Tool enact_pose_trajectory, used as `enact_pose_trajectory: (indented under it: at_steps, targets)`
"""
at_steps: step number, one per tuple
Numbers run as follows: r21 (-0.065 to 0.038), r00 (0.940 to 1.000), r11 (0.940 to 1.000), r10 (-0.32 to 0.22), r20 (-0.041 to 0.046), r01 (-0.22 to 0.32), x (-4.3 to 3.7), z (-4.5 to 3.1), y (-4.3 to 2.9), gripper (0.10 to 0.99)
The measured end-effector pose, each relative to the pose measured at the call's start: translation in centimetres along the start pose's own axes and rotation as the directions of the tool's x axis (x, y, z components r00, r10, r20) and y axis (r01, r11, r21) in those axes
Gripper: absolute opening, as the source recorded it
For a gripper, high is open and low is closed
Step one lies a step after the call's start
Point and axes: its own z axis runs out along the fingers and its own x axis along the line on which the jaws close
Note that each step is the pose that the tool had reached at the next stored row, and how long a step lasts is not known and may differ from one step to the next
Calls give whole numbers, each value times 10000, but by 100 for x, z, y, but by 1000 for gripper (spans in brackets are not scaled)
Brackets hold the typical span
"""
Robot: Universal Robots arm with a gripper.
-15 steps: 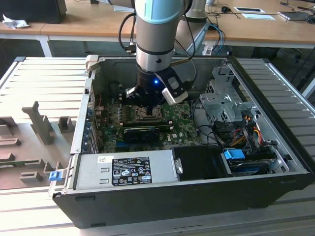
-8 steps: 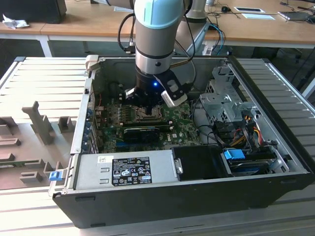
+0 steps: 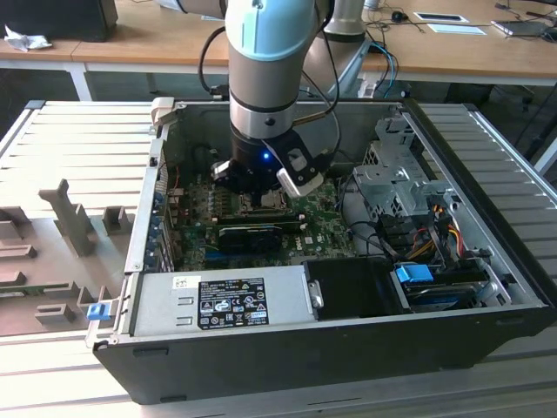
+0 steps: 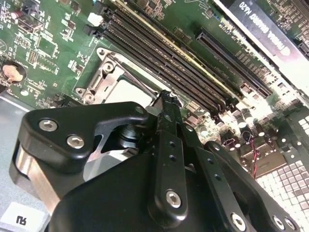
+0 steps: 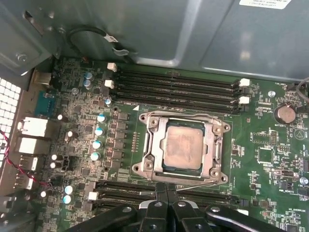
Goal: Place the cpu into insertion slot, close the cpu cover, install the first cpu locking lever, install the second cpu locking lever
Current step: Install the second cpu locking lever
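**CPU seated, cover down, claw pressed together at the socket's edge**

We start with the open computer case (image 3: 487,287), a dark steel box lying on its side with the arm (image 3: 268,61) reaching down into it. Inside, the green motherboard (image 5: 270,159) carries long black ribbed memory slots (image 5: 178,87) on two sides of the socket.

The insertion slot (image 5: 179,146) sits near the middle of the board. The cpu cover (image 5: 150,145), a thin silvery stamped frame, appears to lie flat over it, and through its square window we see the cpu (image 5: 182,144), its dull grey metal top slightly smudged. A thin wire locking lever (image 5: 198,183) runs along the socket edge nearest the claw.

The gripper (image 5: 166,193) is matte black, bolted links tapering to narrow tips; the fingers (image 5: 161,191) are pressed together, pinching nothing, just beside that lever.

We judge the lever springy and slippery, best caught at its bent end. The chip is light, rigid and fragile underneath.
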Motion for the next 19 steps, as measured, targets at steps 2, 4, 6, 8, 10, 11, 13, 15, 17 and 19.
enact_pose_trajectory:
  at_steps: [2, 4, 6, 8, 10, 11, 13, 15, 17, 19]
  targets:
    - [-7, 10000, 10000, -1, 0, 1, 5, 11, -2, 106]
    - [-14, 10000, 10000, 1, 1, -1, 14, 31, -5, 106]
    - [-26, 10000, 10000, 0, 3, 0, 33, 89, -15, 106]
    - [-29, 10000, 10000, 0, 2, 0, 62, 150, -25, 106]
    - [-83, 10000, 10000, -1, 8, 1, 90, 192, -31, 106]
    - [-129, 10000, 9999, -1, 13, 1, 100, 199, -33, 106]
    - [-487, 10000, 9988, -4, 57, 7, 146, 202, -59, 106]
    - [-558, 10000, 9984, -1, 66, 5, 161, 208, -82, 106]
    - [-639, 10000, 9980, -1, 76, 6, 197, 213, -86, 106]
    - [-733, 10000, 9973, 0, 88, 6, 208, 242, -93, 106]
